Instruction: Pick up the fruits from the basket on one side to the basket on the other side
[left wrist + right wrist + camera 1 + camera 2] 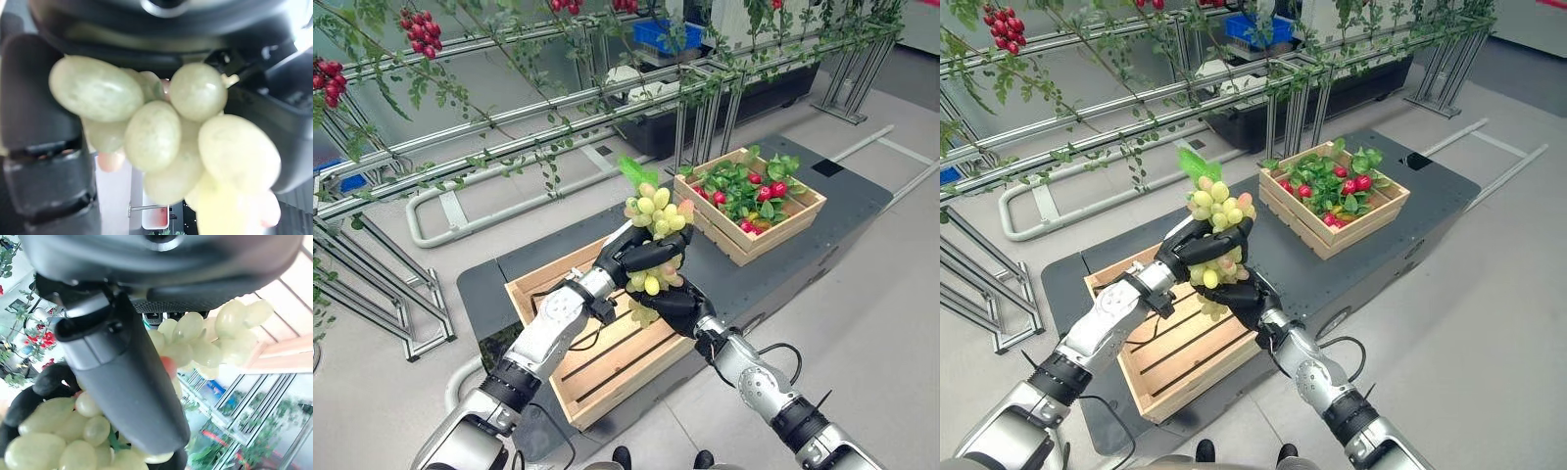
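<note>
Both the left hand (631,257) and right hand (677,304) are curling fingers around the soft, bruisable green grape bunch (656,217), which is probably best cradled from below while heading toward the basket at two o'clock (800,217).

grey floor (901,294), metal rails (509,147), leafy vines (431,93)

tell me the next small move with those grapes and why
Probably let the left hand release so the right hand can carry the green grape bunch toward the far crate. Both hands are curled around the bunch above the near slatted crate, and the far crate, already holding red fruit and leaves, lies on the right arm's side.
</note>
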Robot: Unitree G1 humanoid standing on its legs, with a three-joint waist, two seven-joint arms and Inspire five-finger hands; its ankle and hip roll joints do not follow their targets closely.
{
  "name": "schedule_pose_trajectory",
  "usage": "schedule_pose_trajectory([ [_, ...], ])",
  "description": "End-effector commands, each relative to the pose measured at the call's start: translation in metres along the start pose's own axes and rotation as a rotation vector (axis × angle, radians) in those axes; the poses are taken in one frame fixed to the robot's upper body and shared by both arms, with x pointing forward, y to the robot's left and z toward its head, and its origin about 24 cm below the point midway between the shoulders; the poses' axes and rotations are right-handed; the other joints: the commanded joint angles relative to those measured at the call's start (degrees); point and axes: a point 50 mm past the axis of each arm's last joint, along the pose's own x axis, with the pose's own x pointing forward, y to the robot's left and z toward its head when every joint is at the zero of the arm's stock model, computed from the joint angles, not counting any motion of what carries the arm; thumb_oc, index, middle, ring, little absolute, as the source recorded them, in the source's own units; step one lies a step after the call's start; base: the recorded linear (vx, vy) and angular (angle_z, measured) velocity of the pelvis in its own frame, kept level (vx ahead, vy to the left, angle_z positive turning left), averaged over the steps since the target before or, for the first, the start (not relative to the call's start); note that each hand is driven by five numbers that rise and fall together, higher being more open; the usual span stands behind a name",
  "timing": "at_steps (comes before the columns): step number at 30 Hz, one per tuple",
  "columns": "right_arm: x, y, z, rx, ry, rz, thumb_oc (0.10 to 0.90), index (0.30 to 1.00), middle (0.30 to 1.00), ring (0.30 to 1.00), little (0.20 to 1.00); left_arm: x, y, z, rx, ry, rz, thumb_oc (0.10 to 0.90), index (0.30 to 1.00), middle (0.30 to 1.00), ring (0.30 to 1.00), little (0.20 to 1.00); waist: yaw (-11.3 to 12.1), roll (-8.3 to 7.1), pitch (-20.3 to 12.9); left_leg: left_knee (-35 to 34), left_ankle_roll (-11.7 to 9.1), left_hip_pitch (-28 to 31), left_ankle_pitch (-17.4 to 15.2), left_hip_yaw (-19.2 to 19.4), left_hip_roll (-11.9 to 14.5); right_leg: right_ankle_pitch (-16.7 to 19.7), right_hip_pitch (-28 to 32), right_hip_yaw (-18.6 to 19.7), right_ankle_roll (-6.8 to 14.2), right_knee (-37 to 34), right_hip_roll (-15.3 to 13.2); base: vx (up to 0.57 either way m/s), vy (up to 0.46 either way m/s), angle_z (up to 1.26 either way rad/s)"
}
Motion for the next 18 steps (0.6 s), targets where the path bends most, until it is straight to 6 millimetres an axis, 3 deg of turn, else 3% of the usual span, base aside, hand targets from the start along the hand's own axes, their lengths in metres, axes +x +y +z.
schedule_pose_trajectory([
  [1, 0.023, 0.045, 0.040, 0.151, -0.295, 0.214, 0.400, 0.300, 0.300, 0.300, 0.300, 0.026, -0.020, 0.040, -0.056, -0.268, -0.062, 0.400, 0.300, 0.300, 0.300, 0.300, 0.6, 0.41, -6.4, 0.5, -2.3, 2.1, -8.8, 0.2, 0.4, -7.2, 3.8, -0.6, -0.1, 0.1, -1.7, 0.00, 0.000, 0.00],
  [6, 0.020, 0.041, 0.045, 0.130, -0.335, 0.191, 0.400, 0.300, 0.300, 0.300, 0.300, 0.024, -0.014, 0.032, -0.040, -0.217, -0.019, 0.414, 0.321, 0.321, 0.321, 0.321, 0.5, 0.35, -6.5, 0.5, -2.2, 2.2, -8.9, 0.2, 0.4, -7.1, 3.8, -0.3, 0.0, 0.1, -1.7, 0.00, 0.000, 0.00],
  [7, 0.020, 0.040, 0.046, 0.121, -0.345, 0.185, 0.400, 0.300, 0.300, 0.300, 0.300, 0.023, -0.013, 0.028, -0.034, -0.186, -0.014, 0.529, 0.493, 0.493, 0.493, 0.493, 0.5, 0.36, -6.4, 0.5, -2.2, 2.2, -8.9, 0.2, 0.4, -7.1, 3.7, -0.2, 0.0, 0.1, -1.6, 0.00, 0.000, 0.00],
  [8, 0.020, 0.040, 0.048, 0.114, -0.351, 0.183, 0.400, 0.300, 0.300, 0.300, 0.300, 0.023, -0.012, 0.024, -0.023, -0.161, -0.014, 0.745, 0.818, 0.818, 0.818, 0.818, 0.4, 0.40, -6.4, 0.5, -2.1, 2.2, -8.9, 0.2, 0.4, -7.0, 3.7, -0.2, 0.0, 0.1, -1.6, 0.00, 0.000, 0.00],
  [9, 0.019, 0.040, 0.048, 0.105, -0.356, 0.180, 0.400, 0.300, 0.300, 0.300, 0.300, 0.022, -0.011, 0.020, -0.015, -0.135, -0.014, 0.800, 0.900, 0.900, 0.900, 0.900, 0.4, 0.43, -6.4, 0.5, -2.1, 2.2, -8.9, 0.3, 0.4, -7.0, 3.7, -0.2, 0.0, 0.1, -1.6, 0.00, 0.000, 0.00],
  [18, 0.015, 0.032, 0.058, 0.017, -0.392, 0.144, 0.400, 0.300, 0.300, 0.300, 0.300, 0.011, 0.013, -0.002, 0.102, -0.002, 0.090, 0.800, 0.900, 0.900, 0.900, 0.900, 0.1, 0.62, -6.3, 0.5, -2.1, 2.1, -8.7, 0.6, 0.5, -6.9, 3.3, 0.1, 0.2, 0.1, -1.6, 0.00, 0.000, 0.00],
])
